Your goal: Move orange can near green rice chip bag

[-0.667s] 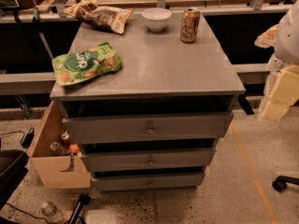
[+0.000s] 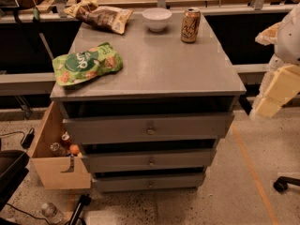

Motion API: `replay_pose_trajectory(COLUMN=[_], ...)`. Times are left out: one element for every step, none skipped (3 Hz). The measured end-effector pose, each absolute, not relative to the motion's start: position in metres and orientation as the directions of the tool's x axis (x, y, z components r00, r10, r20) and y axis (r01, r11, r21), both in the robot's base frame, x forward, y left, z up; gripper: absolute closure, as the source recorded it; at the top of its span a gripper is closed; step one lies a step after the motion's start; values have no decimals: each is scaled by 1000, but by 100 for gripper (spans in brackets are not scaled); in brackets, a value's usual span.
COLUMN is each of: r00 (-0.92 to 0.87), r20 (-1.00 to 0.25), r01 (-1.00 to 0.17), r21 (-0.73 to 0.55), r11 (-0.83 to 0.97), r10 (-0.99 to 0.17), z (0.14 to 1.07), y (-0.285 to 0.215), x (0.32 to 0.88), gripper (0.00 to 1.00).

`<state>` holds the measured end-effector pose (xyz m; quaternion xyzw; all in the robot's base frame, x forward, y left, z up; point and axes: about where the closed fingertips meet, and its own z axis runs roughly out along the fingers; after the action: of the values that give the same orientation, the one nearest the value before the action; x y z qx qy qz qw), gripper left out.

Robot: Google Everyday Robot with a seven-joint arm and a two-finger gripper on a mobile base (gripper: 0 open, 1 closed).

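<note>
Approach is the step in hand, judging by how things lie: nothing has been picked up yet.

At the left, the green bag lies flat on the tabletop, near the front-left corner and close to the left edge. Behind it, at the far-left corner, lies a brown bag, which is not part of the job. A white bowl stands at the middle of the far edge. Right of the bowl, near it but not touching, the can stands upright towards the far-right corner, well apart from the green bag.

At the right edge of the view, the robot's hand hangs off the tabletop, above and to the right of the drawers and well apart from the can. It is released, and it grasps nothing of the task.

The next move calls for the hand to reach in over the right side of the tabletop. It should come at the can from the right or from above, so the bowl is not knocked. It must then take the can by its sides, lift it and carry it left and forward. The bare grey stretch just right of the green bag looks a fit place to set the can upright. An off-centre grip on the smooth can might tip it.
</note>
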<state>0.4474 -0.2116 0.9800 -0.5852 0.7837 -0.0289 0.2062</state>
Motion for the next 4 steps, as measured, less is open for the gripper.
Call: replay_pose_trajectory(r00=[-296, -302, -200, -125], r20=[-487, -686, -853, -944], r01=[-848, -790, -734, -647], r21=[-262, -208, -195, -156], r11=[461, 577, 651, 746], r10=[-822, -662, -481, -306], z=[965, 946, 956, 978], y=[-220, -233, -235, -242], x=[468, 501, 556, 610], gripper=[0, 0, 0, 0])
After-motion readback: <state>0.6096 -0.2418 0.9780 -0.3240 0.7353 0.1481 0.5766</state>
